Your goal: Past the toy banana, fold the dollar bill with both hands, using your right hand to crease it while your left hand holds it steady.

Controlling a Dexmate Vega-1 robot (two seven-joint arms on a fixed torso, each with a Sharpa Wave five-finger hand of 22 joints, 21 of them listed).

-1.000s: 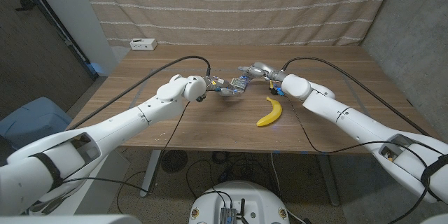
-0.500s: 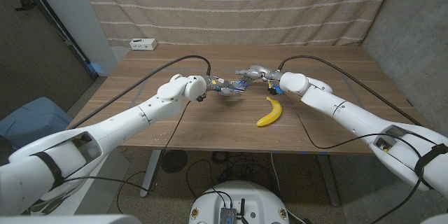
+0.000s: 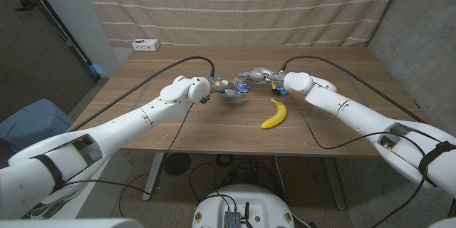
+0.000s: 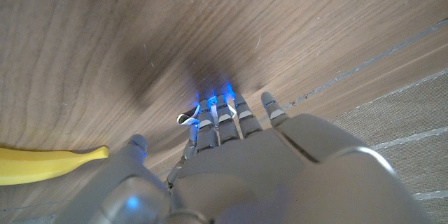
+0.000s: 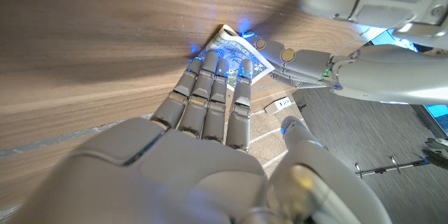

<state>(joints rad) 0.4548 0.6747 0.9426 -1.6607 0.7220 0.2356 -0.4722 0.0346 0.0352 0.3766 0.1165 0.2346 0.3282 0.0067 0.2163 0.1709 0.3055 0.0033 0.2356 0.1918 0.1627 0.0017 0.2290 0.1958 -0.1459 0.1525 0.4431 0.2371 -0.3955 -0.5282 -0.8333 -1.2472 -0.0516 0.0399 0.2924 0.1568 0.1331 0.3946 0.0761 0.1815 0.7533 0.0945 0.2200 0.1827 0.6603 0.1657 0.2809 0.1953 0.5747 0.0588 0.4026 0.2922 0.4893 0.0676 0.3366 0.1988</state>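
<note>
One toy banana [image 3: 274,114] lies on the wooden table [image 3: 214,132], and it serves as the landmark here. One dollar bill [image 5: 236,54] is held up above the table beyond the banana, toward the far edge and a little to the robot's left of it. Two hands meet at the bill. The right hand [image 3: 251,76] has its fingers [image 5: 213,84] stretched out side by side, their tips pressing on the bill. The left hand [image 3: 222,87] reaches in from the other side, its fingers extended onto the bill's edge. One small white box [image 3: 144,44] stands far beyond the banana, near the table's back corner.
</note>
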